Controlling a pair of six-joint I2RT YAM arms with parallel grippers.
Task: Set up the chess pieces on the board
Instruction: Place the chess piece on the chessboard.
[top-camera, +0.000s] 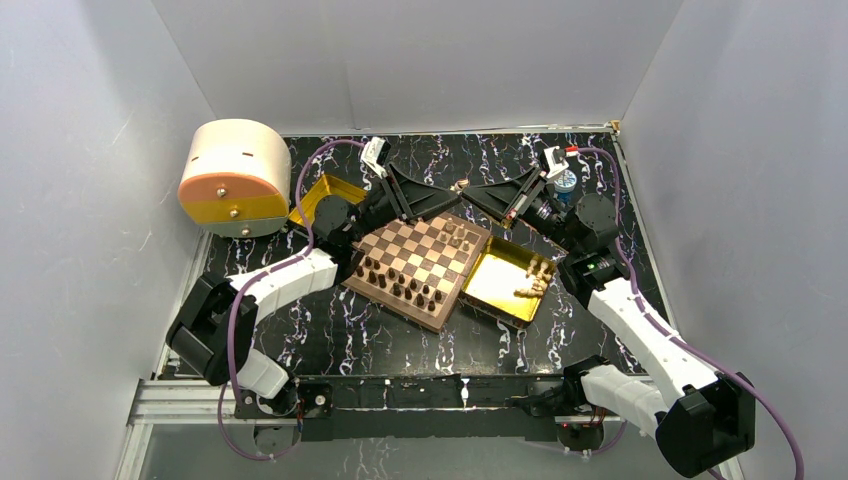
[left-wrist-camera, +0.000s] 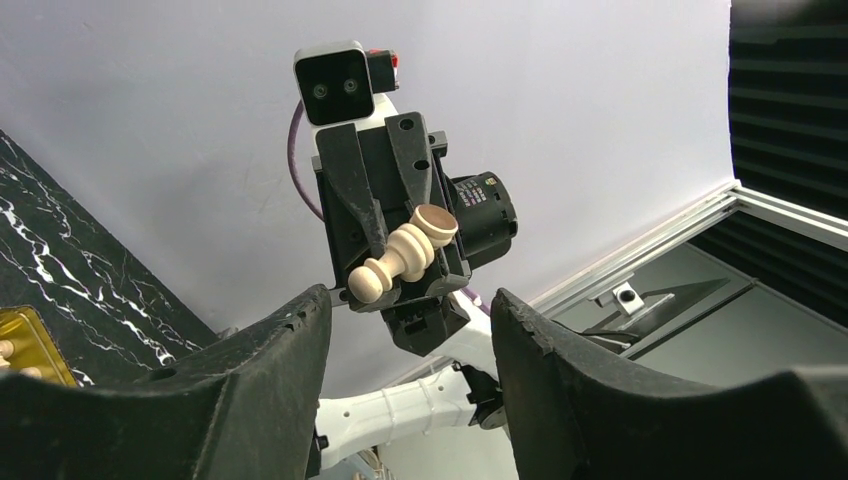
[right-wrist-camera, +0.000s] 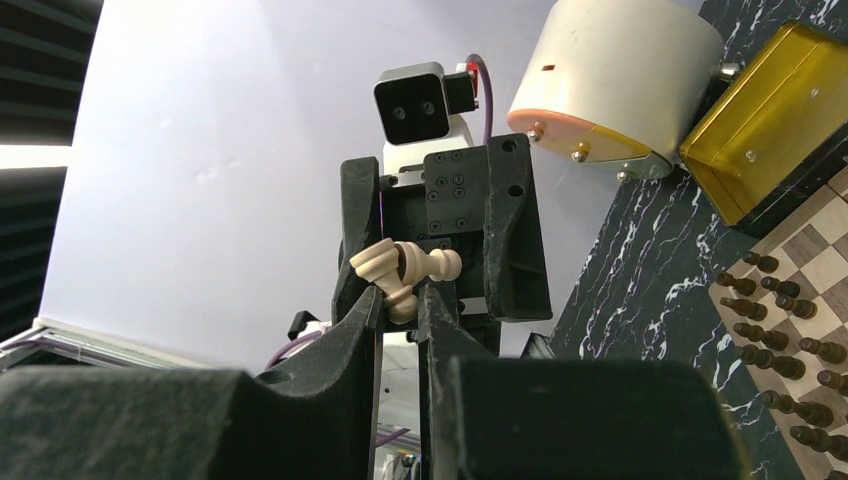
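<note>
The chessboard (top-camera: 396, 303) lies mid-table, with dark brown pieces (top-camera: 400, 283) in rows on its near side and a few light tan pieces (top-camera: 455, 237) on its far side. Both grippers meet in the air above the board's far corner. My right gripper (right-wrist-camera: 400, 295) is shut on a light tan piece (right-wrist-camera: 398, 300), which also shows in the left wrist view (left-wrist-camera: 405, 250). A second tan piece (right-wrist-camera: 440, 265) seems to cross it. My left gripper (left-wrist-camera: 410, 300) is open, its jaws wide apart, facing the held piece from close by and not touching it.
A gold tray (top-camera: 490, 290) with loose tan pieces (top-camera: 535, 277) sits right of the board. Another gold tray (top-camera: 322, 195) and a round cream and orange box (top-camera: 232, 175) stand at the far left. A small bottle (top-camera: 565, 182) stands at the far right. White walls enclose the table.
</note>
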